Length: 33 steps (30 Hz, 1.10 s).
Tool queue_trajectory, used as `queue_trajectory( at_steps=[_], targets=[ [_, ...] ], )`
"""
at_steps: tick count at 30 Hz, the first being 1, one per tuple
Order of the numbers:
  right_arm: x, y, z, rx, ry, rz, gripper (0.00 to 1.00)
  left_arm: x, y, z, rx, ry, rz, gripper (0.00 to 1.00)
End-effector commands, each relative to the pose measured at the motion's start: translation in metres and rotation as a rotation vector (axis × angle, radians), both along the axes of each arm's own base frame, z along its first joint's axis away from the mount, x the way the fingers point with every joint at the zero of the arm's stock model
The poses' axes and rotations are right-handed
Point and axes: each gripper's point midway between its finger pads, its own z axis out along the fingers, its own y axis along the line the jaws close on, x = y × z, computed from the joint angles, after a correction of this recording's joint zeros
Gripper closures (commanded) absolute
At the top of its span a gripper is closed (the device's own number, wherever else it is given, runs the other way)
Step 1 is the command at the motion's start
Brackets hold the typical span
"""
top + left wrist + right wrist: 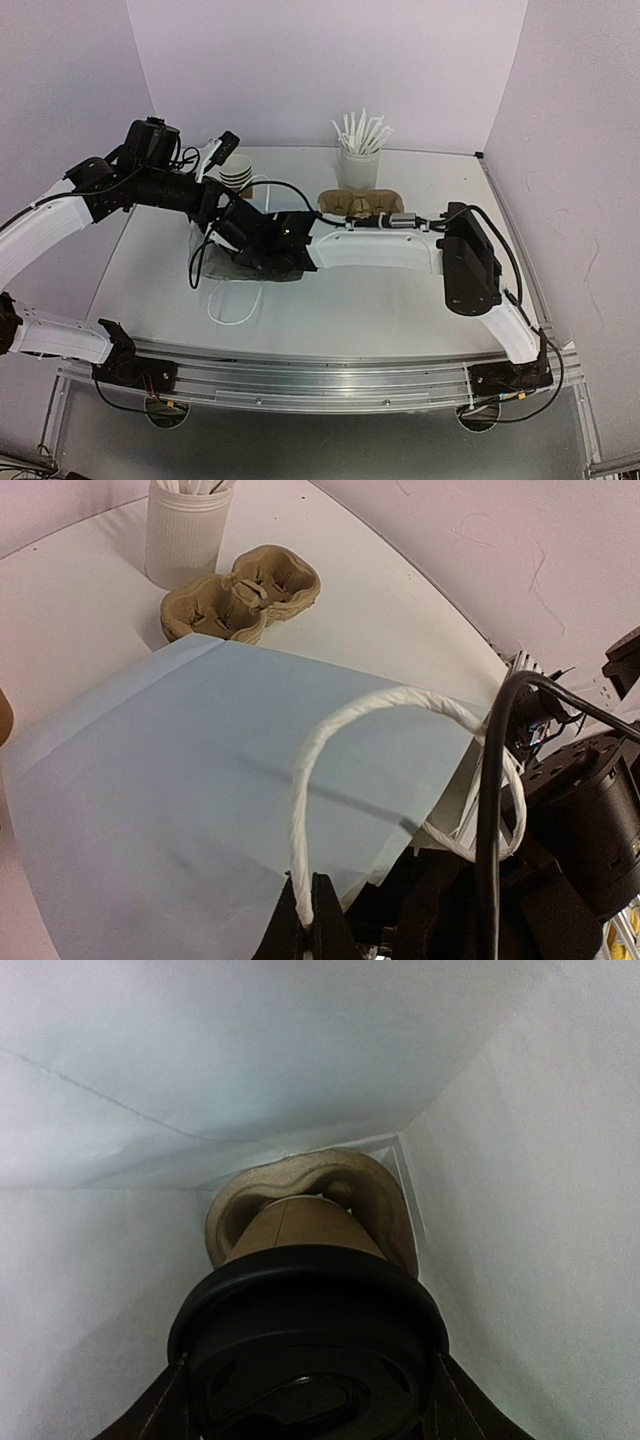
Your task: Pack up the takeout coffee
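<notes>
The left fingers (330, 935) are pinching the white bag's (180, 780) rope handle (340, 720), apparently holding its mouth open, while the right fingers (465, 1405) are gripping the lidded brown cup (300, 1225) inside, its base pointing at the pulp carrier (385, 1200) at twelve o'clock.

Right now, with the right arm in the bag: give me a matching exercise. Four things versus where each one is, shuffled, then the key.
Things
1. lidded cup
2. bag handle
3. empty carrier
4. stack of cups

Places
A. beside the white cup of sticks
B. pinched in the left gripper
C. back of the table, left of the empty carrier
D. inside the bag, held by the right gripper

Pairs: 1-D, 2-B, 3-A, 4-C
</notes>
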Motion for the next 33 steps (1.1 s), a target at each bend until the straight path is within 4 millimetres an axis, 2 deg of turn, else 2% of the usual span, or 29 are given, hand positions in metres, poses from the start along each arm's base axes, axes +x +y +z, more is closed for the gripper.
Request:
queue_trajectory(
  at_steps=[1, 8, 14, 24, 29, 33],
  targets=[
    [0.022, -0.015, -0.03, -0.064, -0.004, -0.058, 1.0, -0.012, -0.013, 0.032, -0.093, -0.03, -0.08, 1.0],
    [0.038, -0.031, -0.073, -0.146, 0.058, -0.091, 1.0, -0.013, -0.013, 0.036, -0.099, -0.032, -0.084, 1.0],
    [0.04, -0.029, -0.074, -0.138, 0.053, -0.1, 1.0, -0.015, -0.013, 0.037, -0.103, -0.035, -0.087, 1.0],
    [0.047, -0.033, -0.102, -0.215, 0.013, -0.12, 1.0, -0.016, -0.012, 0.04, -0.111, -0.039, -0.09, 1.0],
    [0.053, -0.043, -0.097, -0.213, 0.006, -0.19, 1.0, -0.017, -0.012, 0.043, -0.117, -0.045, -0.094, 1.0],
    [0.06, -0.05, -0.109, -0.217, 0.03, -0.213, 1.0, -0.018, -0.014, 0.043, -0.122, -0.042, -0.108, 1.0]
  ],
)
